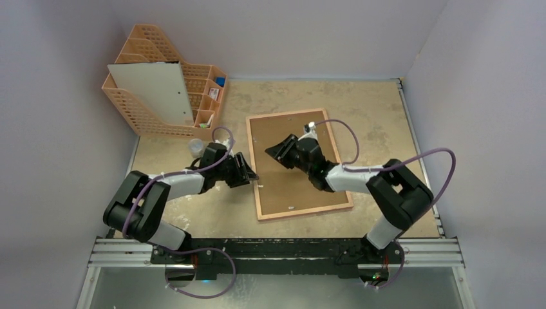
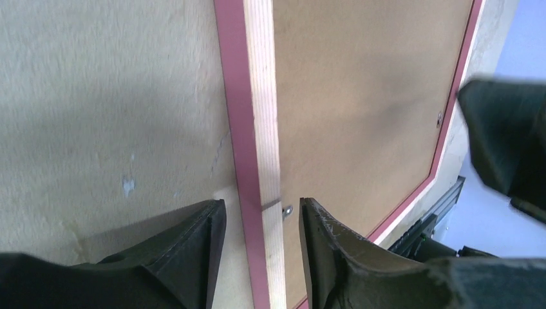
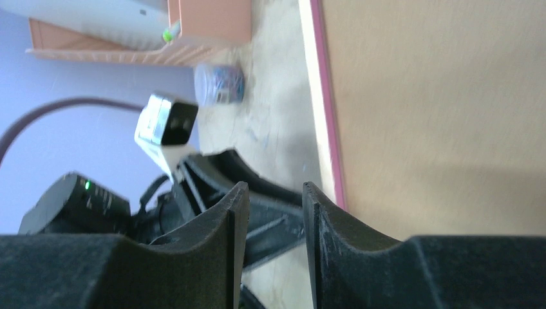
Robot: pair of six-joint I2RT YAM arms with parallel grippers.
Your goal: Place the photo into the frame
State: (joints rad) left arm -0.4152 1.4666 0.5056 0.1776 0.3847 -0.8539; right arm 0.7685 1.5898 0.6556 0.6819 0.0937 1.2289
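Frame [image 1: 306, 213] lying flat on the bench [image 1: 373, 116] at the centre of the overhead view, back side up, its pink-edged rail enclosing a brown backing board [image 1: 290, 187]. Left hand [image 1: 250, 170] sits at the frame's left rail, toward the lower left corner. In the left wrist view its fingers [image 2: 206, 244] stand apart and straddle the rail [image 2: 257, 96], one over the bench [image 2: 96, 96] and one over the board [image 2: 360, 96], clamping nothing. A small metal tab [image 2: 285, 209] lies on the board's edge just beside the inner finger. Right hand [image 1: 273, 153] hangs over the upper middle of the board. In the right wrist view its fingers [image 3: 328, 225] are parted with nothing between them, and the pink rail [image 3: 322, 96] runs down the middle of that picture. An orange mesh file rack [image 1: 154, 119] stands at the upper left of the overhead view, well apart from the frame. A pale flat sheet [image 1: 154, 90] leans in the rack, and small blue and red items fill its side compartments, their print too small to read. A small clear container [image 1: 195, 147] stands on the bench between the rack and the left arm, its contents blurred in the right wrist view [image 3: 220, 84].
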